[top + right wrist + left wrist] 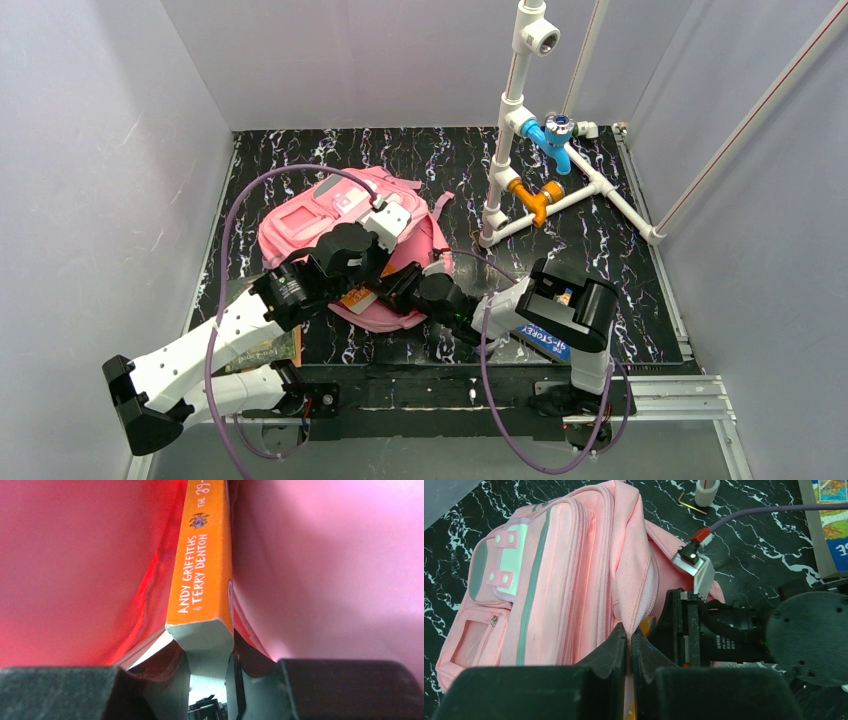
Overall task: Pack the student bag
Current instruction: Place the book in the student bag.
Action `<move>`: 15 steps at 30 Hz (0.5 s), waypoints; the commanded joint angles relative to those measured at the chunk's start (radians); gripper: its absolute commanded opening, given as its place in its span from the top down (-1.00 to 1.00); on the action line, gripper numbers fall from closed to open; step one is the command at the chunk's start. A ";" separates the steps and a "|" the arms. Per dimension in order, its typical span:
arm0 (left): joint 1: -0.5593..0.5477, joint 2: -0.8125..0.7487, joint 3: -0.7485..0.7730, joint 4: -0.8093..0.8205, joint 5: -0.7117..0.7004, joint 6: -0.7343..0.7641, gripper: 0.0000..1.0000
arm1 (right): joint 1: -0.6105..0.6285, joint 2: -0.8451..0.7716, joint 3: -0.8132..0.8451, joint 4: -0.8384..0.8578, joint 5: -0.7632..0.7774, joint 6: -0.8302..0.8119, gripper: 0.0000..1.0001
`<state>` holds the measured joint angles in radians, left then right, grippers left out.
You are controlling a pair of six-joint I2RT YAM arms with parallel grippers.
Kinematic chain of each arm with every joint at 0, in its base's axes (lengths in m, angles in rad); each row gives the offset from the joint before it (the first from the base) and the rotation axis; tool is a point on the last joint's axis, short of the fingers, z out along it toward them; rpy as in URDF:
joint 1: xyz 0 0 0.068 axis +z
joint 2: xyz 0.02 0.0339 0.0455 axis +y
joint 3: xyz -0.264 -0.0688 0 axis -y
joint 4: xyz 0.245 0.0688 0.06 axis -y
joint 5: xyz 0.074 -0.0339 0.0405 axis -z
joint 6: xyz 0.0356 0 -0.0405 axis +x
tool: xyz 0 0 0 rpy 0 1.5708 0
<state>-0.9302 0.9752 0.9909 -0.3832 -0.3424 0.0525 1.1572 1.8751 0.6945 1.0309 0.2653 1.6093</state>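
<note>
Right wrist view: right jaws grasp the orange book (202, 570), pink student bag (549, 580) fabric on either side; left jaws pinch its rim. If that slips, the opening could collapse and snag the book.

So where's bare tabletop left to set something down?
Bare tabletop: the strip behind the pink backpack, and the near right corner between the PVC pipe frame and the right arm. Crowded: near centre, where it and the left arm meet the bag's opening.
</note>
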 commanded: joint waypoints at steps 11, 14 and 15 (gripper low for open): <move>-0.004 -0.060 0.109 0.015 0.073 -0.037 1.00 | -0.007 0.052 0.161 0.144 0.049 -0.027 0.97; -0.004 -0.070 0.117 0.020 0.062 -0.028 1.00 | -0.010 0.065 0.169 0.194 0.039 -0.042 0.97; -0.004 -0.069 0.121 0.018 0.060 -0.028 1.00 | -0.011 0.078 0.181 0.198 0.033 -0.040 0.97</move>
<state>-0.9306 0.9634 1.0374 -0.4355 -0.2813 0.0296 1.1526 1.9396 0.8062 1.0119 0.2859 1.5929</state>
